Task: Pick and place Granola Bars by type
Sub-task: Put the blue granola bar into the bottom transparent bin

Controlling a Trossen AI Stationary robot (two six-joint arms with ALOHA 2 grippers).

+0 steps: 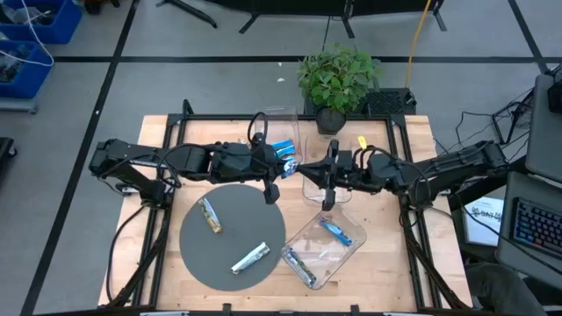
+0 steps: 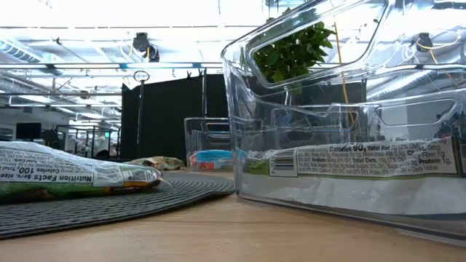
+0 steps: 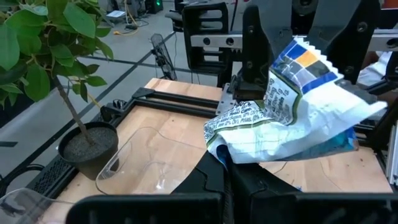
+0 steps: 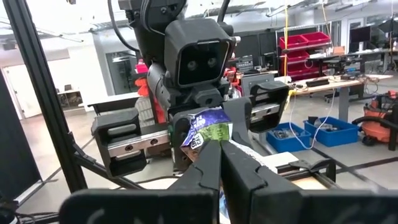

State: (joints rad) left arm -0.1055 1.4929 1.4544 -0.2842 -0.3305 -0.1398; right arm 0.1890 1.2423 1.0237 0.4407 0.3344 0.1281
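Observation:
A blue-and-white granola bar (image 1: 283, 150) hangs in the air over the middle of the table, between my two grippers. My left gripper (image 1: 286, 161) comes from the table's left and is shut on one end of it. My right gripper (image 1: 304, 167) comes from the right and is shut on the other end. A tan bar (image 1: 209, 215) and a silvery bar (image 1: 250, 257) lie flat on the round grey mat (image 1: 228, 197). A blue bar and a silvery bar lie in the near clear bin (image 1: 351, 254). My left gripper (image 3: 227, 165) pinches the crumpled end of the bar's wrapper (image 3: 231, 148) between its two fingers, level, from the table's left. The bar stands out beyond the fingers, clear of the table. My right gripper (image 4: 219, 146) pinches the wrapper's other end (image 4: 208, 129) between its two fingertips, level, from the table's right.
Two more clear bins (image 1: 281, 127) (image 1: 318, 186) stand at the far middle, just under the grippers. A potted plant (image 1: 338, 79) stands at the far edge. In the low view a silvery bar (image 2: 73, 175) lies in front and a large bin (image 2: 349, 109) fills the right.

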